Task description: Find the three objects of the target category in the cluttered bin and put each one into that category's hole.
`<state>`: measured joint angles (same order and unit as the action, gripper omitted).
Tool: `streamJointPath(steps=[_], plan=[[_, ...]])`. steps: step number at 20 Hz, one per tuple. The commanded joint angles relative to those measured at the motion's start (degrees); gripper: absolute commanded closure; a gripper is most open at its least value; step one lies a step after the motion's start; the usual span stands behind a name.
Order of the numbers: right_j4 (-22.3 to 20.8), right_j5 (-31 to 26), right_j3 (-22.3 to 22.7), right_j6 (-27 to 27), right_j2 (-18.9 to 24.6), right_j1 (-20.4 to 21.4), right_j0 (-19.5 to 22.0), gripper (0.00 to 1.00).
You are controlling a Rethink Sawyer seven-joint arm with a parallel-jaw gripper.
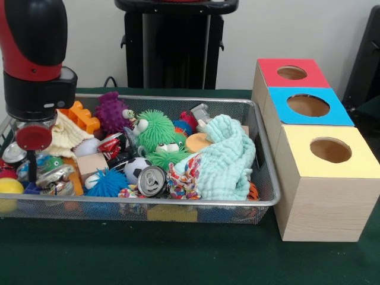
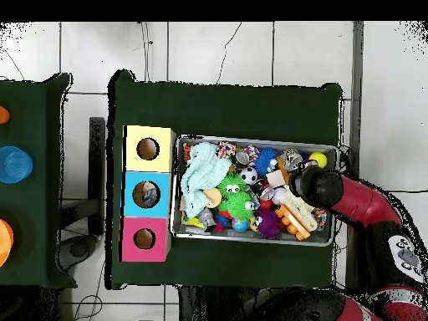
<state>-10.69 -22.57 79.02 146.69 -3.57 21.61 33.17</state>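
Bin (image 1: 270, 199) of silver mesh, heaped toys

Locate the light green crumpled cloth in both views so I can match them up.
Front view: the light green crumpled cloth lies at the right end of the wire mesh bin, nearest the yellow-topped wooden box.
Overhead view: the cloth lies at the bin's left end, again next to the boxes.
Shared landmark: the yellow-topped box, beside the cloth in both.
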Motion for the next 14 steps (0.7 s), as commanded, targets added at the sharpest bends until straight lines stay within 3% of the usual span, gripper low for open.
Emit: streamJointPath(steps=[1, 14], plan=[[-1.9, 2.8, -2.2, -0.2, 3.3, -7.6, -1.3, 0.0], [-0.7, 1.4, -2.6, 0.1, 2.8, -7.3, -2.2, 0.0]])
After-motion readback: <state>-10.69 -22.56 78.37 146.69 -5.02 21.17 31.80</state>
